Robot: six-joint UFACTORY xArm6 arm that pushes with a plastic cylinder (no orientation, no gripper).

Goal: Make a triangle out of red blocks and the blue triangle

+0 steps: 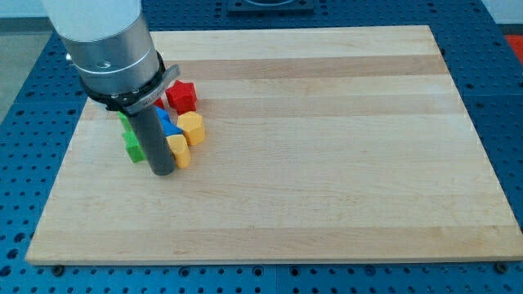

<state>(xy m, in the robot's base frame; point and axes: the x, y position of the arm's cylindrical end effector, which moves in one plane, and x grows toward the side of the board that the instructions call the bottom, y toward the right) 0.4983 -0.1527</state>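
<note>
The tip (163, 172) is resting beside the cluster at the counter (327, 122) left — no hand (nothing held). The red block (181, 95) and a blue block (169, 125), shape unclear, are crowding together; light and rigid, they are probably sliding best when pushed flat-faced.

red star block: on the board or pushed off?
On the board. The red star block sits on the wooden board, at the cluster's upper right edge.

Blocks crowd together at the view's upper left: red block (181, 95), yellow blocks (190, 127), green block (133, 148), hemming my tip (163, 172).
</note>
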